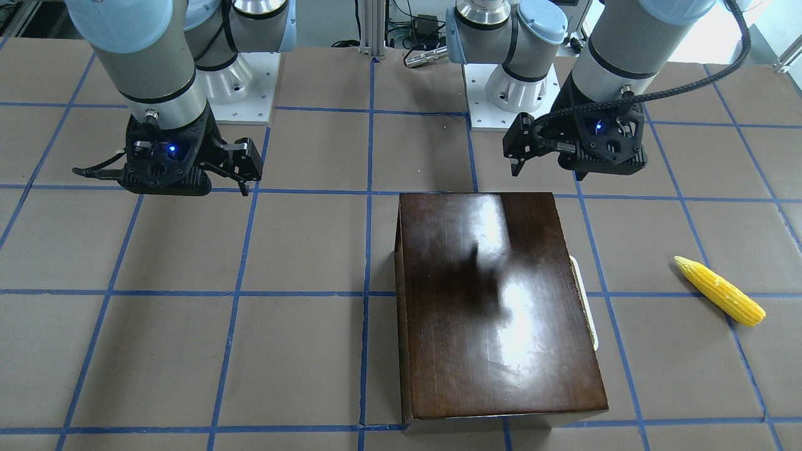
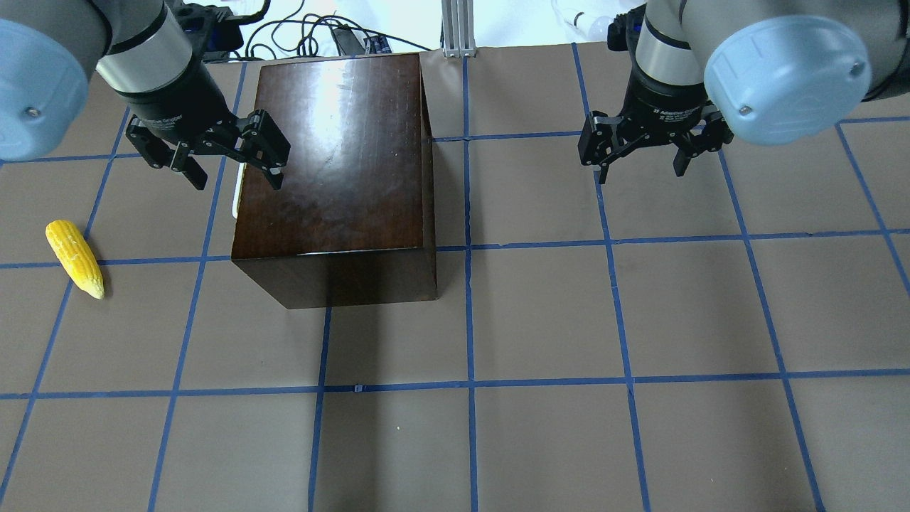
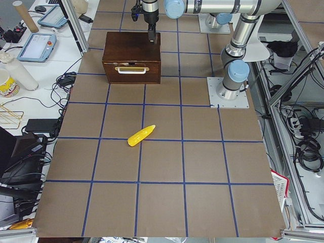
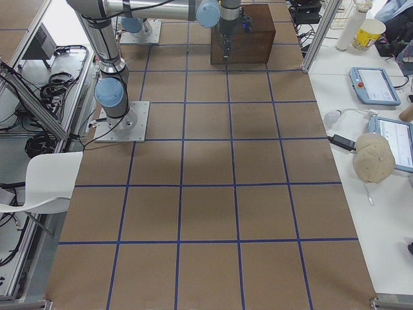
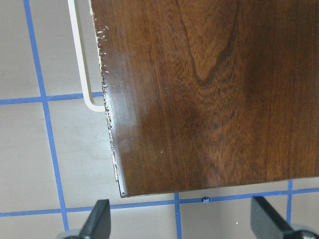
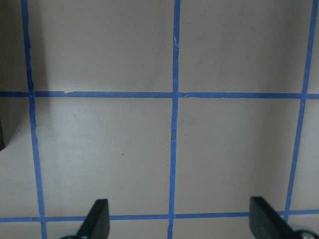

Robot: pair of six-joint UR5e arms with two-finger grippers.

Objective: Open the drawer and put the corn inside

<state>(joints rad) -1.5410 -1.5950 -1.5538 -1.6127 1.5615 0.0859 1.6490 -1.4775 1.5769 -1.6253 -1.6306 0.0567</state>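
The glossy dark-brown box (image 2: 334, 163) stands on the taped table, and it also shows in the front view (image 1: 501, 300). Its drawer (image 3: 131, 71) is shut, with only its front panel and white handle (image 1: 586, 300) showing. The yellow corn (image 2: 75, 258) lies on the table on the handle side, apart from the box, and it also shows in the front view (image 1: 720, 291). My left gripper (image 2: 234, 174) is open and empty, hovering over the box's handle-side top edge (image 5: 107, 99). My right gripper (image 2: 640, 167) is open and empty above bare table, away from the box.
The two arm bases (image 1: 238, 81) (image 1: 514, 94) are bolted at the robot's side of the table. Blue tape lines grid the brown tabletop (image 2: 540, 320). Desks with tablets and cups (image 3: 35, 45) stand past the table's far edge.
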